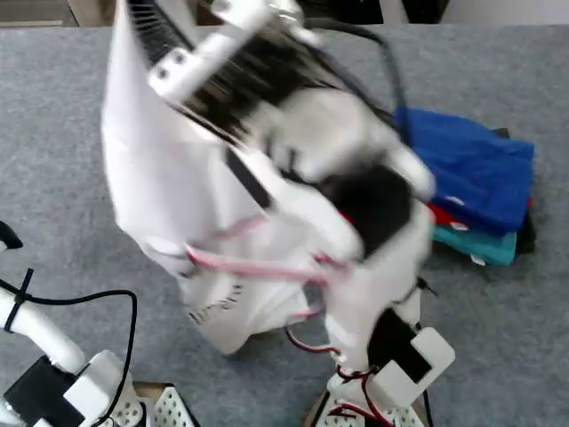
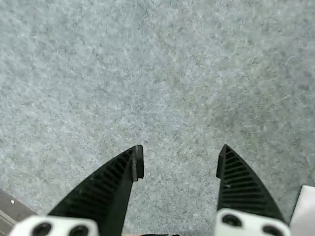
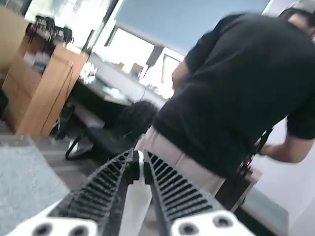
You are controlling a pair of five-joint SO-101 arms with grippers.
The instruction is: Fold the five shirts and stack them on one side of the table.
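Note:
My right gripper (image 1: pixel 144 27) is raised high above the table, shut on the edge of a white shirt (image 1: pixel 178 205). The shirt hangs down from it, and its lower end is near the table's front. In the right wrist view the ribbed fingers (image 3: pixel 170 189) pinch a strip of the white fabric (image 3: pixel 134 206). My left gripper (image 2: pixel 179 164) hovers open over bare grey table, nothing between its fingers. At the right of the table lies a stack of folded shirts: blue (image 1: pixel 471 169) on top, then red (image 1: pixel 444 216), teal (image 1: pixel 480 242) and black (image 1: pixel 526 233).
The grey felt table (image 1: pixel 53 178) has free room on its left half. The left arm's white body and black cable (image 1: pixel 53 342) sit at the front left corner. The right arm's base (image 1: pixel 391 365) stands at the front, close to the stack.

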